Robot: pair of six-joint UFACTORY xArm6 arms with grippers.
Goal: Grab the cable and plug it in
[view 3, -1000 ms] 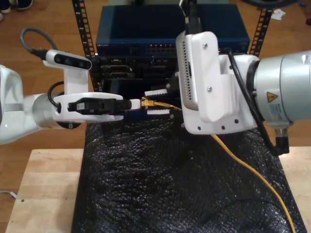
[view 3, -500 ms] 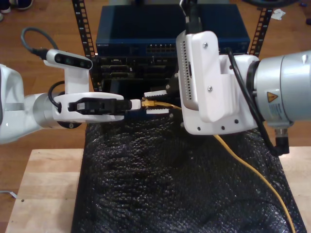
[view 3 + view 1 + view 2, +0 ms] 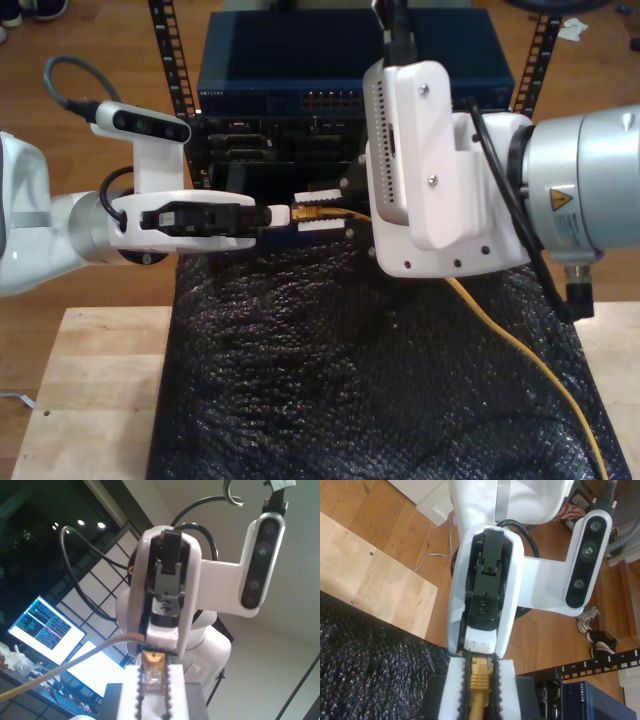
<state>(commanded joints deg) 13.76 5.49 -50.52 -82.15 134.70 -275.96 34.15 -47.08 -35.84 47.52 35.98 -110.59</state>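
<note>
Cable, yellow-orange, held in front of the rack

Cable (image 3: 322, 212): thin, yellow-orange, with a moulded boot of the same colour and a small clear plug (image 3: 152, 674) at its tip. It is held in the air just before the rack (image 3: 350, 75). At the held end the long axis runs parallel to the rack's front, with the plug toward my first gripper (image 3: 283, 213). The rest trails away from the rack over the black mat (image 3: 330, 380). My second gripper (image 3: 481, 666) is clamped on the boot between serrated pads (image 3: 457, 690). My first gripper's fingers flank the plug tip, but whether they press it I cannot tell.
</note>
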